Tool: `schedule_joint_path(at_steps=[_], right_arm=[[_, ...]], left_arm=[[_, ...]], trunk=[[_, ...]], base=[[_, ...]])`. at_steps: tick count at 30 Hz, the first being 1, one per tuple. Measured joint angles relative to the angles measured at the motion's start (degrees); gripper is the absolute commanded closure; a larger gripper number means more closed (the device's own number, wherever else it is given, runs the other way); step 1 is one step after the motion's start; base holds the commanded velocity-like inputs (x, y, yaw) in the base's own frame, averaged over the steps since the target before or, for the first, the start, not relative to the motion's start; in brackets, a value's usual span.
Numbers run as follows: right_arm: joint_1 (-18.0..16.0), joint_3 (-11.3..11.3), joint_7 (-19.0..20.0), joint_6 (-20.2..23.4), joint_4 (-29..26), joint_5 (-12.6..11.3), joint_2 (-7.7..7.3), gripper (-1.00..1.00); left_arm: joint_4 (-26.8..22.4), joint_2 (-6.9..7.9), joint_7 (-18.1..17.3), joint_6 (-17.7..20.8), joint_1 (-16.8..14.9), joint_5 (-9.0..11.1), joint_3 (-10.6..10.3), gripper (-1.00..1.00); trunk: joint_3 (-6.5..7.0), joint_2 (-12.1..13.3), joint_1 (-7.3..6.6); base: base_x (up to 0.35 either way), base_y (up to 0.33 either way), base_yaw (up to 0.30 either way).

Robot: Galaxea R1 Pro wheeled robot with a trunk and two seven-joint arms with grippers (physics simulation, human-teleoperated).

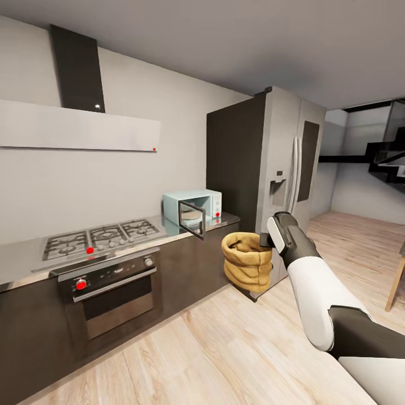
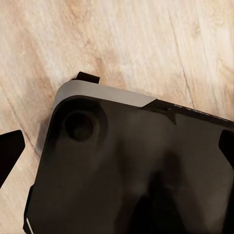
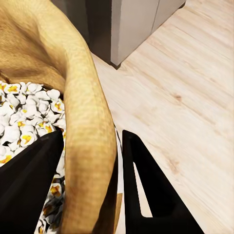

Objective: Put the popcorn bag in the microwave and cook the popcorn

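Head view: right tool [image 1: 269, 241] holds the popcorn bag [image 1: 246, 261] by its rim, lifted clear of the floor [image 1: 225, 349], at about 5 o'clock from the microwave [image 1: 192, 209]. Microwave sits on the counter [image 1: 22, 259], door swung open. Stove [image 1: 101, 236] at 9 o'clock from it, fridge [image 1: 281, 163] at 3 o'clock.

Left wrist view: dark rounded body, probably the robot's base [image 2: 126, 165], over plank floor; left tool's state cannot be told.

Right wrist view: fingers [image 3: 146, 185] clamp the bag wall, one inside, one outside. Popcorn [image 3: 24, 112], white and yellow, inside.
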Motion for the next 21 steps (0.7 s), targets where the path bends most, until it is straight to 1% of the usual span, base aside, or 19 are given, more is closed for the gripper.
schedule_joint_path(at_steps=[7, 21], right_arm=[[0.00, -0.01, -0.01, 0.00, 0.00, -0.03, 0.01, 1.00], [-0.01, 0.27, -0.12, -0.01, -0.07, 0.24, 0.02, 1.00]], left_arm=[[0.05, -0.07, 0.05, 0.05, 0.00, 0.06, -0.07, -1.00], [0.10, 0.10, 0.00, 0.09, 0.00, 0.12, -0.25, -1.00]], trunk=[[0.00, 0.00, -0.01], [0.00, -0.02, -0.02]], base=[[0.024, -0.016, 0.000], [0.234, -0.176, 0.000]])
